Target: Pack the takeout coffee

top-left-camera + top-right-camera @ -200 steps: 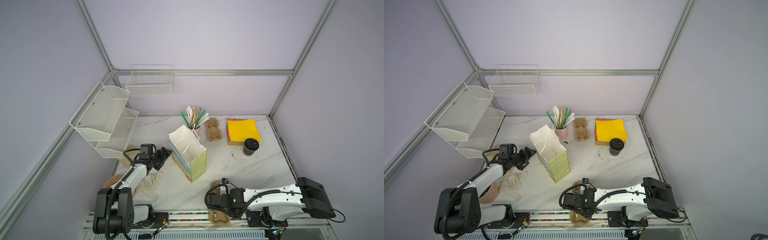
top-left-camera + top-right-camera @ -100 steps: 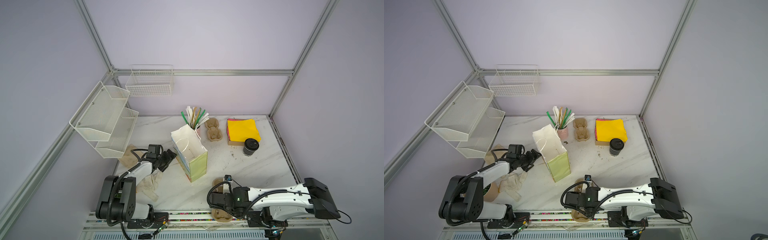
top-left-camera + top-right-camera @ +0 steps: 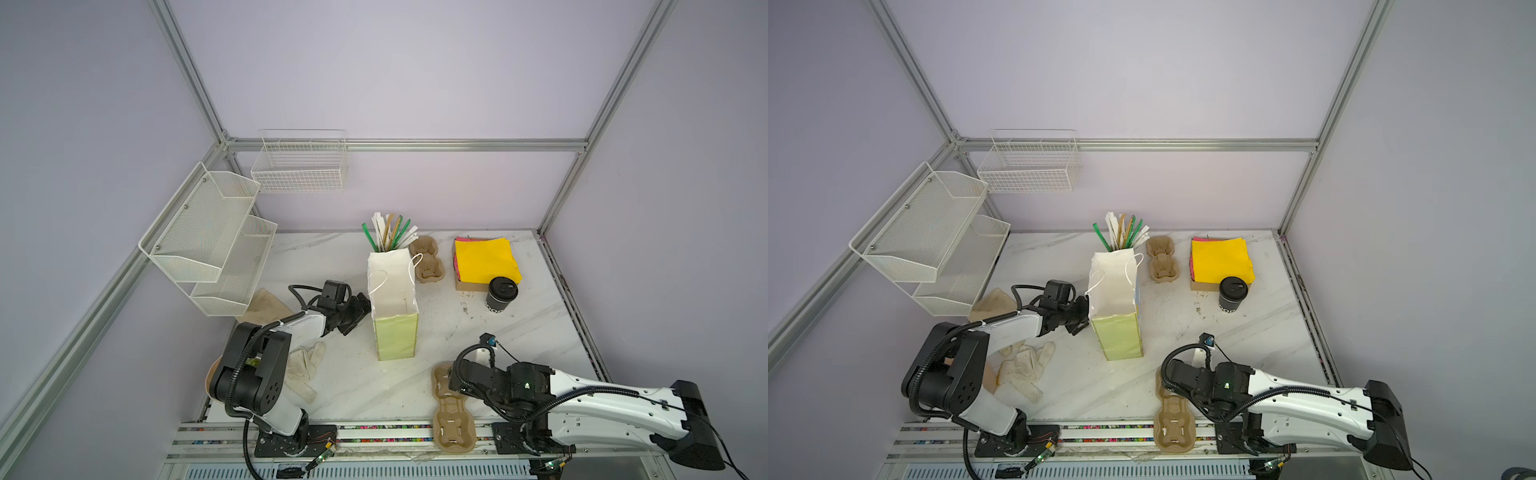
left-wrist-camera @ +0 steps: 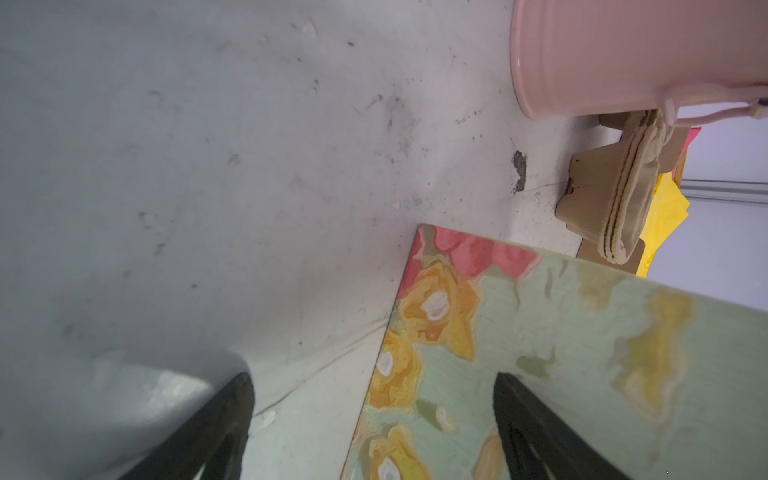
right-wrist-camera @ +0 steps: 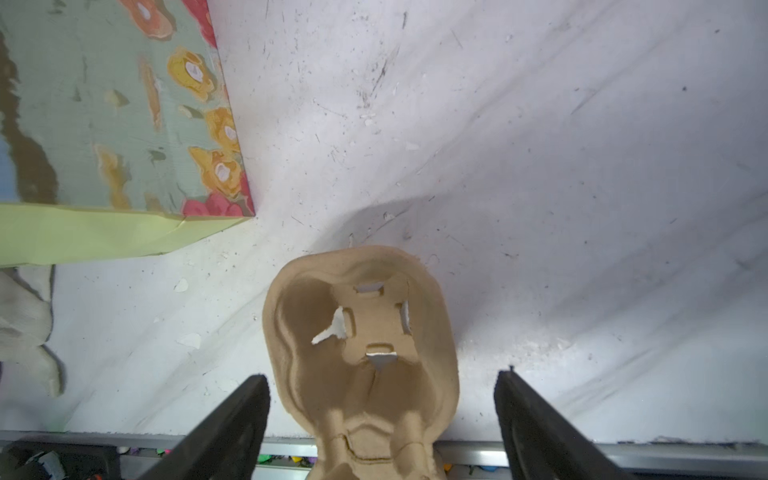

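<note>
The takeout coffee (image 3: 501, 295) (image 3: 1233, 294), a black cup with its black lid on, stands upright at the right back of the table, next to the napkin box. No gripper is near it. An open paper bag (image 3: 392, 291) (image 3: 1113, 286) with green flowered sides stands mid-table. My left gripper (image 3: 360, 312) (image 3: 1080, 319) (image 4: 372, 378) is open, low at the bag's left side, and the bag's corner edge (image 4: 399, 316) lies between its jaws. My right gripper (image 3: 452, 381) (image 3: 1170, 384) (image 5: 380, 376) is open at the front edge, its jaws either side of a brown cup carrier (image 5: 361, 332) (image 3: 451, 419).
A pink cup of straws (image 3: 388, 237) (image 4: 623, 54) stands behind the bag, beside stacked carriers (image 3: 428, 262). Yellow napkins (image 3: 484, 259) fill a box at back right. Cloth gloves (image 3: 305, 365) lie front left. Wire shelves (image 3: 208, 237) and a wire basket (image 3: 299, 166) hang on the left and back walls.
My left gripper has moved right until it reached the bag's side, and the bag has turned a little. The right gripper has opened over the carrier while its arm shifted slightly.
</note>
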`<control>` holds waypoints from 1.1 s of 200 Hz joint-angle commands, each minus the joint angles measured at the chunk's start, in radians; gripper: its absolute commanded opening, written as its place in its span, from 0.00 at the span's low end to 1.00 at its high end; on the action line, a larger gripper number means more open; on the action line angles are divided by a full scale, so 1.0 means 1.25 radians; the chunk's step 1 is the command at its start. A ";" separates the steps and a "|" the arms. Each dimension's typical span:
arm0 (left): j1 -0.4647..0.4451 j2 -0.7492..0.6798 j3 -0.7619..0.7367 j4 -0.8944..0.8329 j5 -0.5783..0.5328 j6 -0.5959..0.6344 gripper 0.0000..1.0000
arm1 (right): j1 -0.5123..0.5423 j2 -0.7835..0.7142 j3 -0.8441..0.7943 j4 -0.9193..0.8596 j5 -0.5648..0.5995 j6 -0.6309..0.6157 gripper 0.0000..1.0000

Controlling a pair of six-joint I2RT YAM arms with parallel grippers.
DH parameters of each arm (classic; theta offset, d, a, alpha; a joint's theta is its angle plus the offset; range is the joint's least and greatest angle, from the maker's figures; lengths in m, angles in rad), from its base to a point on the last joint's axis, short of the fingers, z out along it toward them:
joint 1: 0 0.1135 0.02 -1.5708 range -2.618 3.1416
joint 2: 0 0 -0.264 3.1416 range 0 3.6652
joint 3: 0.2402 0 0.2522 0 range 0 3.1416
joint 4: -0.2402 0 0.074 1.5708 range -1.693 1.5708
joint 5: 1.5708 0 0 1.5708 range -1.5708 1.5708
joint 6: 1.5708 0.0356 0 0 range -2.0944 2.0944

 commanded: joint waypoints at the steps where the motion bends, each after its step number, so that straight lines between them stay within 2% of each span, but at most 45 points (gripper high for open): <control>1: -0.014 0.001 0.038 -0.007 -0.019 -0.020 0.90 | -0.003 0.045 0.001 0.005 -0.027 -0.054 0.91; 30: -0.015 -0.027 0.027 -0.018 -0.015 -0.016 0.90 | 0.036 0.149 0.034 0.010 -0.056 -0.051 0.93; 98: -0.015 -0.135 -0.002 -0.079 -0.049 0.016 0.90 | 0.138 0.152 0.091 -0.022 -0.076 0.008 0.95; 132: -0.015 -0.170 -0.007 -0.094 -0.061 0.030 0.90 | 0.141 0.206 0.070 -0.030 -0.104 0.023 0.96; 180: -0.015 -0.190 -0.020 -0.102 -0.073 0.045 0.90 | 0.141 0.123 0.068 -0.074 -0.064 0.079 0.96; 220: -0.016 -0.199 -0.019 -0.112 -0.081 0.053 0.90 | 0.152 0.208 0.061 -0.006 -0.107 0.046 0.96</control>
